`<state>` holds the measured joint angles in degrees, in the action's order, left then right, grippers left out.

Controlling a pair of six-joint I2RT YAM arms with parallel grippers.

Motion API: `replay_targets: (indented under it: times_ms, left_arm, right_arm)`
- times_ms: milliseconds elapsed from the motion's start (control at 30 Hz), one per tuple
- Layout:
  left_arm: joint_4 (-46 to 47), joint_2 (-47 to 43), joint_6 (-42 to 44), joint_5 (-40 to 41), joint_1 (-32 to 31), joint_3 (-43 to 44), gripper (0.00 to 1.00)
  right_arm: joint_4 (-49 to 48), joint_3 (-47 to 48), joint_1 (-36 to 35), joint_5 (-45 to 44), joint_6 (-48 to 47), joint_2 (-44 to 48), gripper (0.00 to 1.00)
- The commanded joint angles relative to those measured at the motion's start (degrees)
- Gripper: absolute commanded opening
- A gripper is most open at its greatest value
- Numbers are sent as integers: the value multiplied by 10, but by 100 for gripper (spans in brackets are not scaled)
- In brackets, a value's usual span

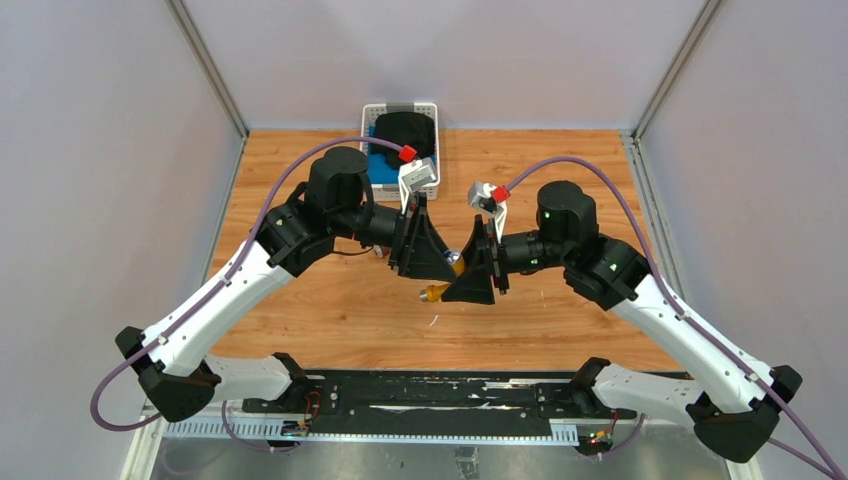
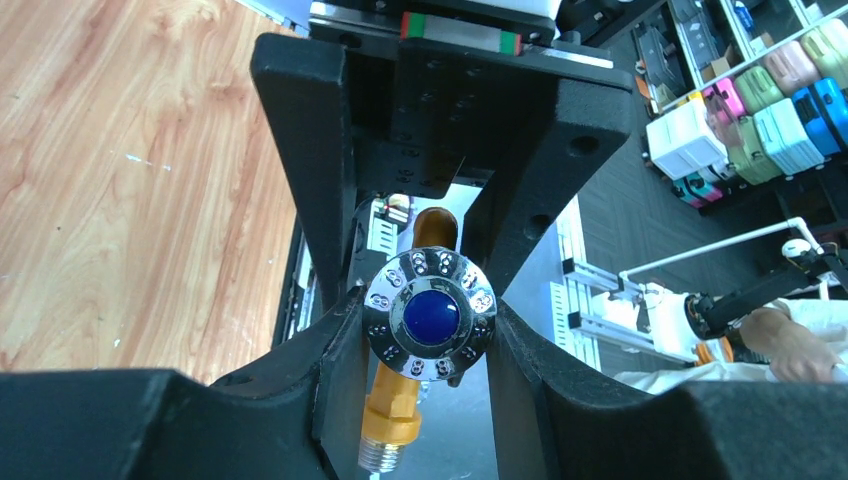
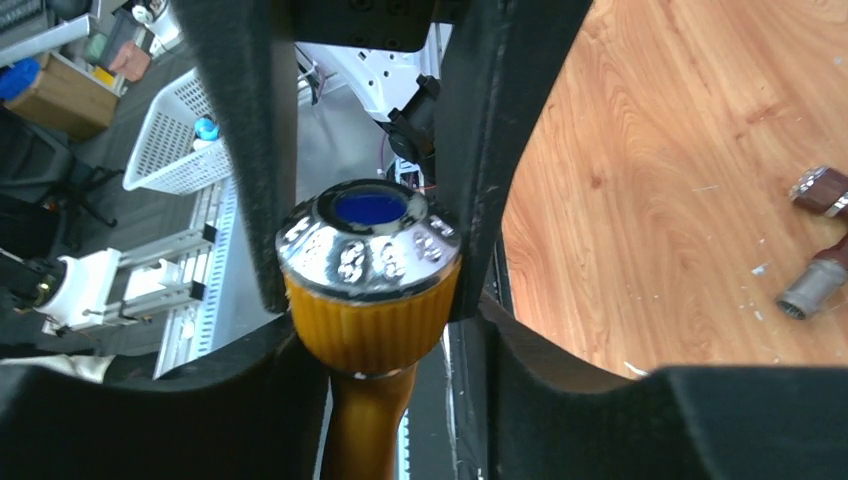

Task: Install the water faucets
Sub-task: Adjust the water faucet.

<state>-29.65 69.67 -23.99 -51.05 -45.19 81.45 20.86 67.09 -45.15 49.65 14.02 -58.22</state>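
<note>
The brass-yellow water faucet (image 2: 392, 410) hangs in mid-air over the table's middle, seen small in the top view (image 1: 436, 292). Its chrome knob with a blue centre (image 2: 431, 317) sits pinched between my left gripper's (image 2: 430, 325) fingers. My right gripper (image 3: 388, 335) faces it from the opposite side. Its fingers stand either side of the ribbed yellow body (image 3: 368, 330), with a gap showing on one side. The second water faucet, dark reddish-brown with a silvery end (image 3: 812, 278), lies on the wood.
A white basket (image 1: 430, 110) holding a black object stands at the table's far edge. Both arms meet over the middle of the wooden table (image 1: 560, 330). A black rail (image 1: 430, 392) runs along the near edge between the arm bases.
</note>
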Motion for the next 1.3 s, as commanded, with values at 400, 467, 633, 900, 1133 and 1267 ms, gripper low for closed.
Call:
replay_targets:
  times_ms: [400,467,633,900,1133,1267]
  left_arm:
    - [4,-2,6,-23,-3,6,0]
    - [4,-2,6,-24,-3,5,0]
    - [6,-4,5,-26,-3,2,0]
    - [5,-7,5,-25,-3,2,0]
    - [7,-7,4,-7,-3,3,26]
    - [-14,-12,19,25,-3,15,70]
  right_arm:
    - [34,21,-24,13,-23,-29,30]
    - [38,23,-27,8,-25,-31,36]
    - [30,20,-29,-3,-21,-28,21]
    - [7,-2,-29,-48,-3,-13,0]
    - [-143,-86,-29,-98,65,53,0]
    - [-146,-109,-29,-138,61,72,0]
